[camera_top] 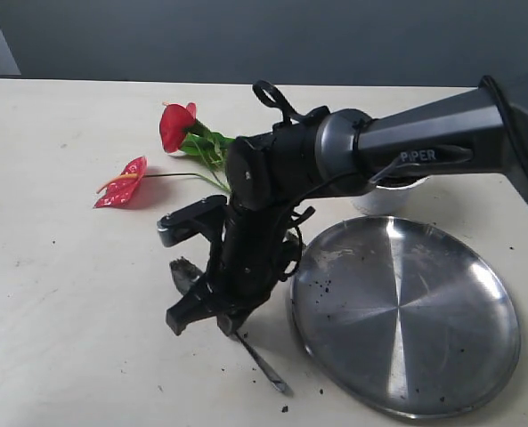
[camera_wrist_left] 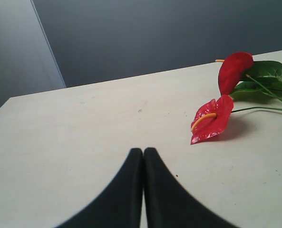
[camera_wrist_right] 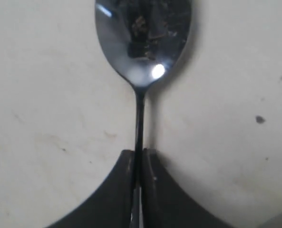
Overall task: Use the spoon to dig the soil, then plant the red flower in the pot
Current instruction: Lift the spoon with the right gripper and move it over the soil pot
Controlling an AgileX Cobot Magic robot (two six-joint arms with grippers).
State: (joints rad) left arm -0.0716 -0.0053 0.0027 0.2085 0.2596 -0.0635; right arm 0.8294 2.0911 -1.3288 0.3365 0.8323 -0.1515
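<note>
Large steel plate (camera_top: 406, 316) flat on the cream table (camera_top: 59, 267), bare but for dark crumbs near its left rim; more crumbs scattered on the table. White pot (camera_top: 386, 197) behind the plate, mostly hidden by the right arm (camera_top: 424, 147), contents not visible. Red flower (camera_top: 170, 142) lying on the table beyond the arm, untouched. Right gripper (camera_wrist_right: 137, 166) pinched tight on the handle of the spoon (camera_wrist_right: 141, 42), bowl speckled with soil, just over the table left of the plate. Only in the left wrist view: left gripper (camera_wrist_left: 142, 154), fingers pressed together, holding nothing, well away from the blooms
</note>
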